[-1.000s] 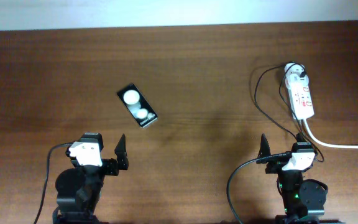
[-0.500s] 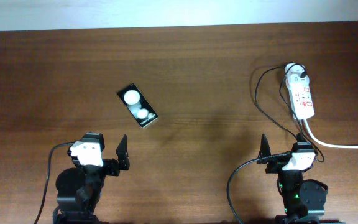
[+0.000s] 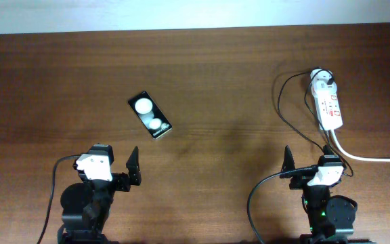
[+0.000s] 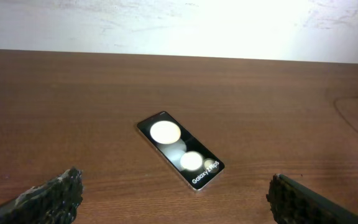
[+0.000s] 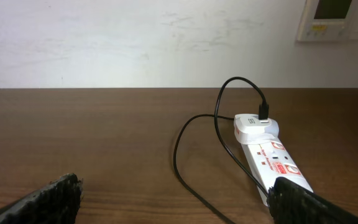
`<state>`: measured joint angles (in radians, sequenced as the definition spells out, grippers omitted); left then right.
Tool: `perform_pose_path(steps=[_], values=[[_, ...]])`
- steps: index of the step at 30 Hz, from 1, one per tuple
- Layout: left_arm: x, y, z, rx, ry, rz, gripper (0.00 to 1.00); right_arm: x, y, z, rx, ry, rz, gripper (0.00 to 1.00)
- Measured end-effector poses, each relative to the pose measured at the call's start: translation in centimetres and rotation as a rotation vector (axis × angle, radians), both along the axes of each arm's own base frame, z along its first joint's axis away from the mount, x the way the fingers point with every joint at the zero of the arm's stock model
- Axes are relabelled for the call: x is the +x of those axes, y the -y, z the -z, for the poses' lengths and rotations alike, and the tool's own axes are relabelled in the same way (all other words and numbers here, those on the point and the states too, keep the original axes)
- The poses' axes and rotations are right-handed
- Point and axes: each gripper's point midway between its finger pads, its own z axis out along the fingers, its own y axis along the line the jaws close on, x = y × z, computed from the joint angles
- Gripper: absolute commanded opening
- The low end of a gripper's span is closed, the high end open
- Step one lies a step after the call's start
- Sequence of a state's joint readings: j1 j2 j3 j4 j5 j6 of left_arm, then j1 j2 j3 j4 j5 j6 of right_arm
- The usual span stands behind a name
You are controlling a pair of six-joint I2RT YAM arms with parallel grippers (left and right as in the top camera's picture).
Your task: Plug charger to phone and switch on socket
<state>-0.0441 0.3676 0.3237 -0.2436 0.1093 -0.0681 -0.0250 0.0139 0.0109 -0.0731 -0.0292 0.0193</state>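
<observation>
**Surface, room and lettering**

A dark brown wood-grain table fills the overhead view, matt, with a faint sheen near its middle. Behind its far edge stands a plain off-white wall, lightly scuffed. In the right wrist view a pale wall panel with a greenish window hangs in the top right corner, its print too small to read.

The small flat black rectangular phone lies diagonally on the left half of the table, ahead of the left arm, with two white round patches on its face. White lettering at its near end reads "Galaxy Z Flip5".

Over on the right, the white elongated power strip lies lengthwise. It carries red marks that I cannot read, and a thick white cord runs off toward the right edge. The charger, a long thin black cable ending in a white rounded adapter, has that adapter seated at the far end of the strip. The cable loops out to the left and runs back toward the right arm, where I lose sight of its plug tip. It is well apart from the phone.

The left gripper has its fingers spread wide with nothing between them. The right gripper is likewise spread and empty.
</observation>
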Motion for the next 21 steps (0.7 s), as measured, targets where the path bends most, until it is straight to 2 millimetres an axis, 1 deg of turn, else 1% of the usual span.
perform_pose_path(steps=[6,9,11,12,13,15,17,18,21], values=[[0.0,0.0,0.0,0.0,0.002,0.0,0.99,0.0,0.0,0.0,-0.001,0.0,0.0,0.99],[0.1,0.0,-0.6,-0.001,0.022,0.0,0.99,0.0,0.0,0.0,-0.001,0.0,0.0,0.99],[0.2,0.0,-1.6,-0.001,0.043,-0.001,0.99,0.0,0.0,0.0,-0.001,0.0,0.0,0.99],[0.2,0.0,-2.9,-0.003,0.07,-0.001,0.99,0.0,0.0,0.0,-0.001,0.0,0.0,0.99],[0.2,0.0,-3.5,-0.003,0.083,-0.001,0.99,0.0,0.0,0.0,-0.001,0.0,0.0,0.99],[0.1,-0.1,-5.8,-0.005,0.131,-0.004,0.99,0.0,0.0,0.0,-0.001,0.0,0.0,0.99],[0.3,-0.2,-6.8,-0.003,0.136,-0.012,0.99,0.0,0.0,0.0,-0.001,0.0,0.0,0.99],[0.8,-0.2,-6.8,-0.002,0.12,-0.015,0.99,0.0,0.0,0.0,0.0,0.0,0.0,0.99],[2.1,-0.2,-6.1,0.003,0.025,-0.016,0.99,0.0,0.0,0.0,-0.001,0.0,0.0,0.99]])
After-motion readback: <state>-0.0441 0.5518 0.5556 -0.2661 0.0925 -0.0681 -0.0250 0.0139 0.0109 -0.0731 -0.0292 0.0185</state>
